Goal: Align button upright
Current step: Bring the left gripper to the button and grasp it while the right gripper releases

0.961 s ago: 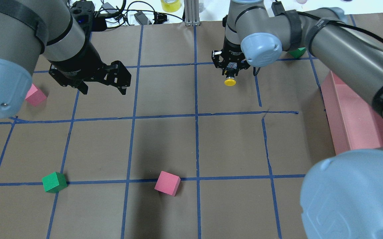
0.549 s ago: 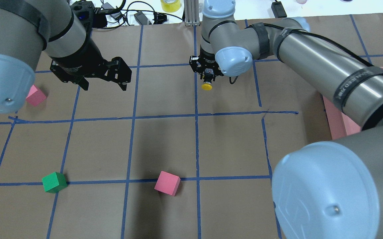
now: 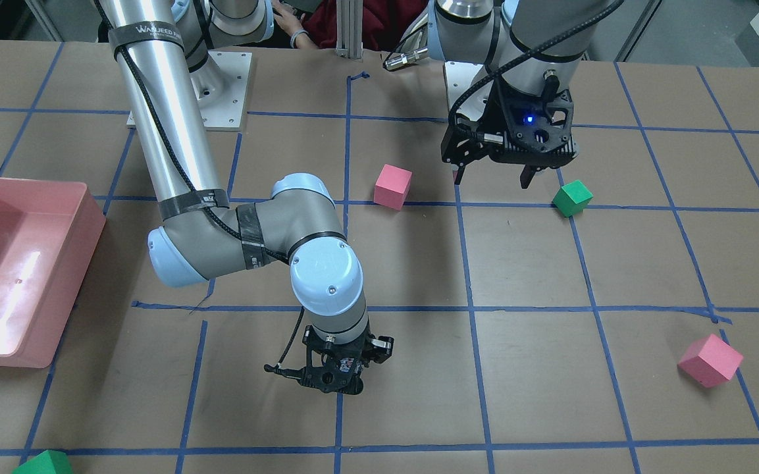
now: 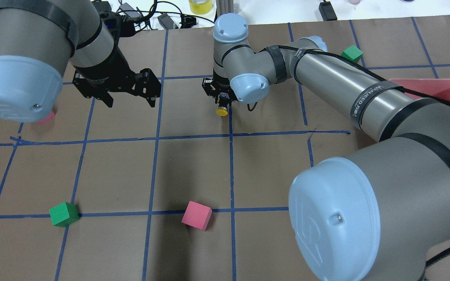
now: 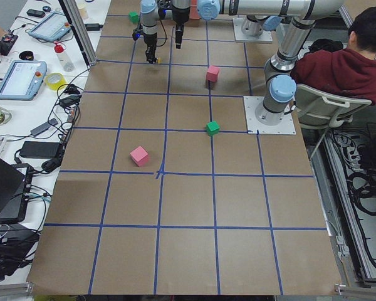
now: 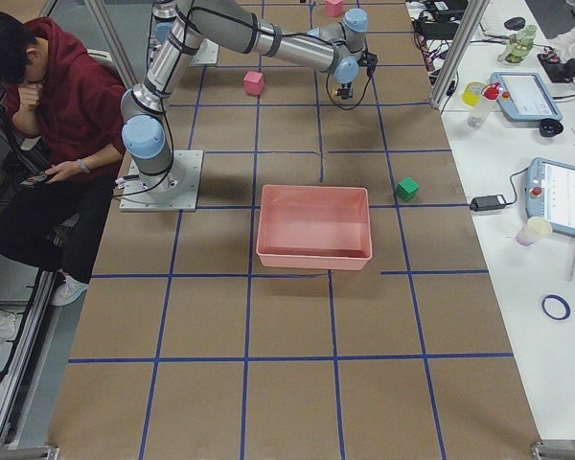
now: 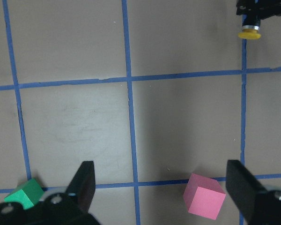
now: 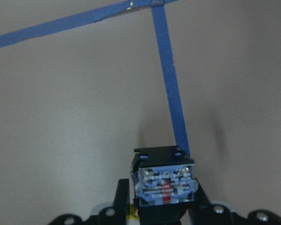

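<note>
The button shows its yellow cap [image 4: 221,112] just under my right gripper [image 4: 221,104], which is shut on its black body above the tape line in the table's far middle. In the right wrist view the silvery base with terminals [image 8: 165,185] faces the camera between the fingers, so the cap points toward the table. In the front view the right gripper [image 3: 336,383] hides the button. My left gripper [image 4: 131,104] hangs open and empty to the left of it; its wrist view shows the yellow cap [image 7: 249,33] at the top right.
A pink cube [image 4: 196,215] and a green cube [image 4: 64,214] lie near the front. Another green cube [image 4: 352,53] lies at the far right, and a pink cube [image 3: 710,360] at the far left. A pink bin [image 4: 447,88] stands on the right.
My right gripper has carried the button leftward, from the right-hand square to the middle tape line. My left gripper has shifted only slightly and stays open.
</note>
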